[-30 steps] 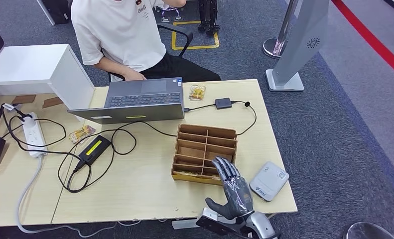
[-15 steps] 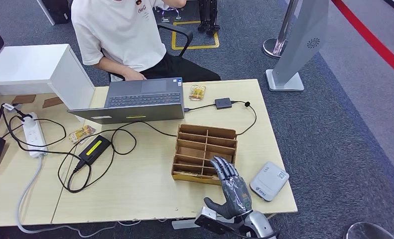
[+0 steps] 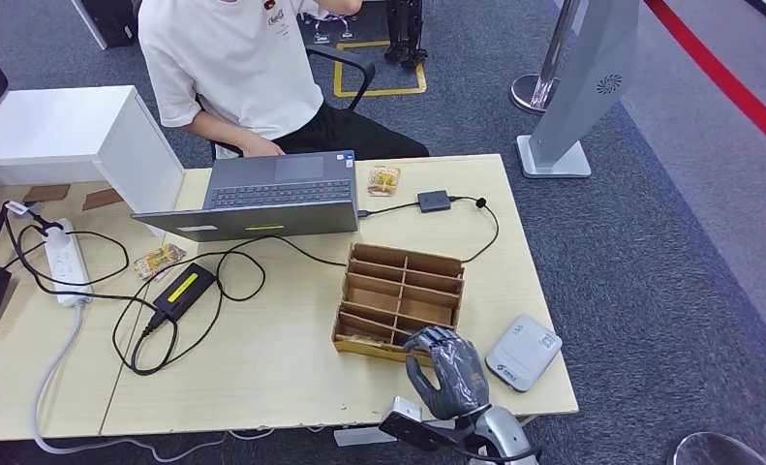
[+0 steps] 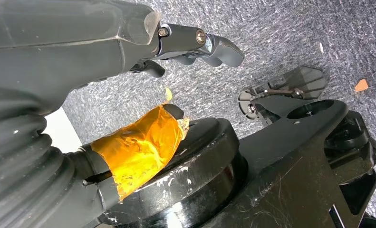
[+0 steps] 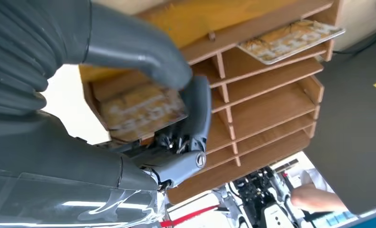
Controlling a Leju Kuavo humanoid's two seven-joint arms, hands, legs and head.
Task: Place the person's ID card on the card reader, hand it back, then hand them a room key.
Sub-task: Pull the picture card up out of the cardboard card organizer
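An open laptop, a white power strip and a black adapter lie on the table.

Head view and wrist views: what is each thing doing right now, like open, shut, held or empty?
right hand: pinching the key card.
key card: held, at a slot of the wooden box.
left hand: hanging down, holding nothing.
wooden box: open on top, second card in another slot.
card reader: flat on the table, nothing on it.
laptop: open.
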